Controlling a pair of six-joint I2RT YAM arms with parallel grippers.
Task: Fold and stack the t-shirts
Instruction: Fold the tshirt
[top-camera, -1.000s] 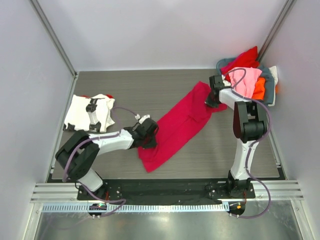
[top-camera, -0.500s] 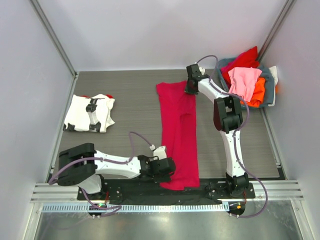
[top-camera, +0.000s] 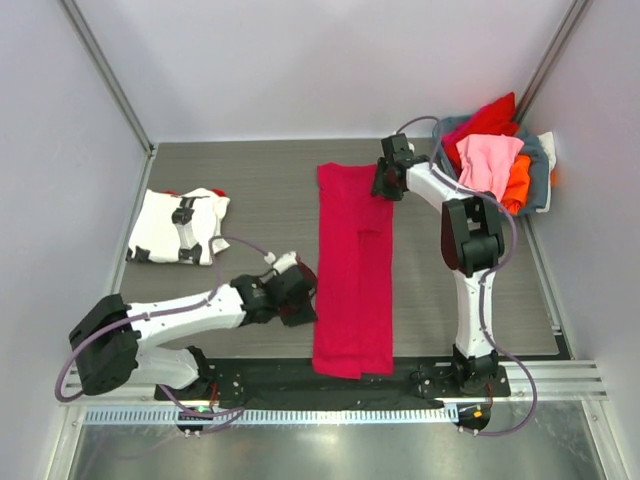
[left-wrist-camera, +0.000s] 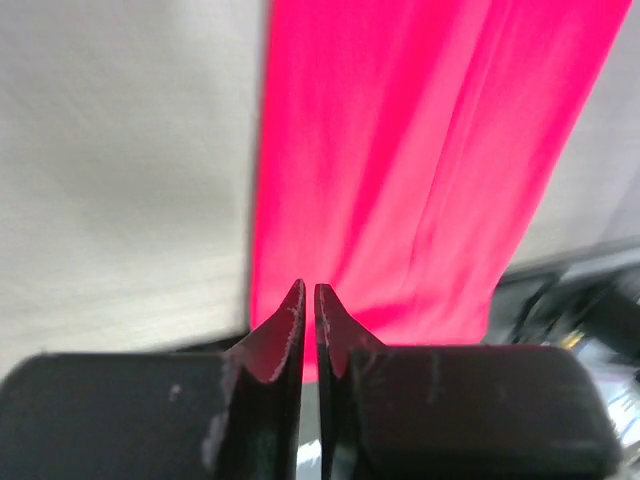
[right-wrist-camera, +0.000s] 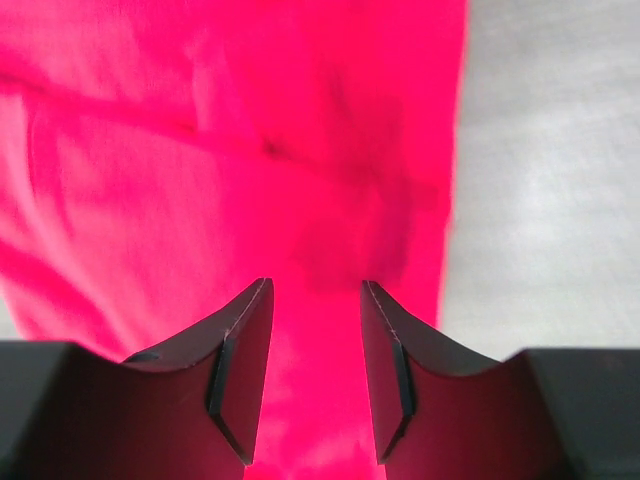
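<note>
Now R end effector (right-wrist-camera: 316, 292) has parted over crimson tee (top-camera: 352, 280); L end effector (left-wrist-camera: 308, 295) near-closed.

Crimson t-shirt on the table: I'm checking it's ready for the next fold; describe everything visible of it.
The crimson-magenta cloth t-shirt lies flat as a long narrow strip, seemingly folded lengthwise, from the far middle of the table to its near edge, its end over the black base plate. Creases cross its middle. The right gripper sits at its far right corner, jaws apart over the cloth; the left gripper is beside its left edge, jaws nearly closed, empty.
</note>
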